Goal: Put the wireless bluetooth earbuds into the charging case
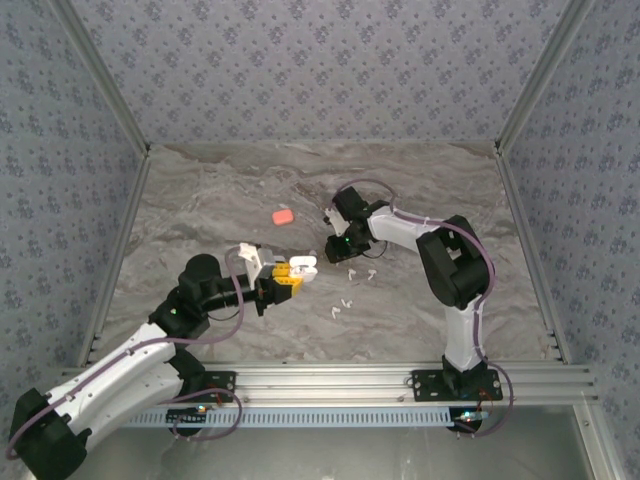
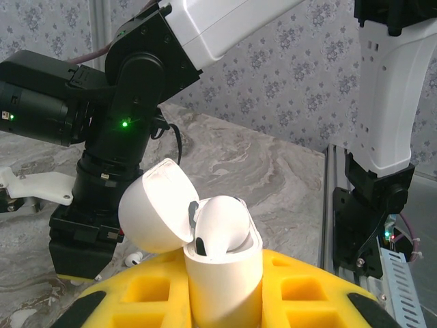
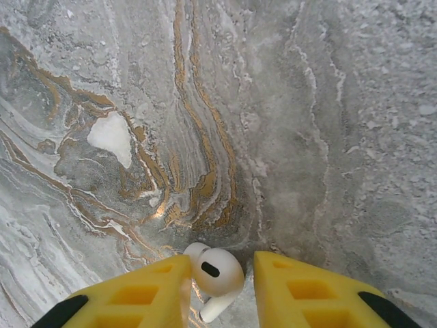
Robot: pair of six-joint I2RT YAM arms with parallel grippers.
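**Hazards at the transfer stage.** The left tool [image 1: 288, 277] is clamped on the white charging case [image 2: 222, 270] and holds it upright near the centre of the bench [image 1: 220, 200]. The lid [image 2: 156, 215] is flipped open toward 9 o'clock in the left wrist view. From above, the right tool [image 1: 338, 248] stands at 2 o'clock of the case. Its yellow fingers [image 3: 140, 295] sit on either side of one white earbud [image 3: 217, 272]. The 9 o'clock finger touches the bud and a slit shows on the 3 o'clock side, so whether the bud is truly clamped cannot be told. Several loose earbuds [image 1: 352, 270] lie between 3 and 5 o'clock of the case. A coral item [image 1: 283, 215] lies well apart at 11 o'clock.

Likely failures:
- (a) The smooth, rounded bud twists or pops out of a two-point pinch, because the fingers bear on the head rather than the stem.
- (b) The stem meets the socket rim at a tilt and the bud wedges or drops, since the stem points toward 7 o'clock between the fingers, not straight along them.
- (c) The right tool strikes the raised lid on approach, snapping it shut or shifting the case in the left tool.
- (d) The two arms collide, working so near each other.

Whether the sockets are free cannot be judged here.
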